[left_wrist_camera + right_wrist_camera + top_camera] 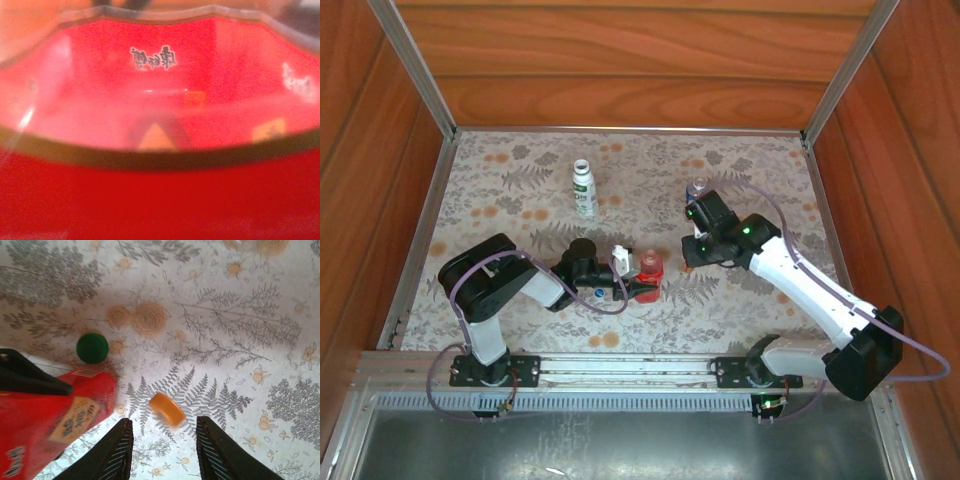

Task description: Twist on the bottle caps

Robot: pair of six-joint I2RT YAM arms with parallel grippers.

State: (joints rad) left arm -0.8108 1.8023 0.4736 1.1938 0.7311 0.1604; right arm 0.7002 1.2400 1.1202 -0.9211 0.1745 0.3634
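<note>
Red plastic bottle (650,272) with a printed label stands near the middle of the flowered table cloth (520,170). The left gripper (638,288) is clamped on its body. I judge this grip is there to stop the bottle from turning while a cap is screwed on.

Just beside the bottle is the small round orange plastic cap (166,409), tilted in mid-air over the cloth. It is between the 2 fingers of the right gripper (164,426), which stand apart and do not touch it. The gripper seems to have just let go of this cap. A small round green plastic cap (92,347) lies a little farther off.

The left arm reaches low across the table toward the right. The right arm stretches from its base toward the middle, with its wrist bent down over the orange cap.
</note>
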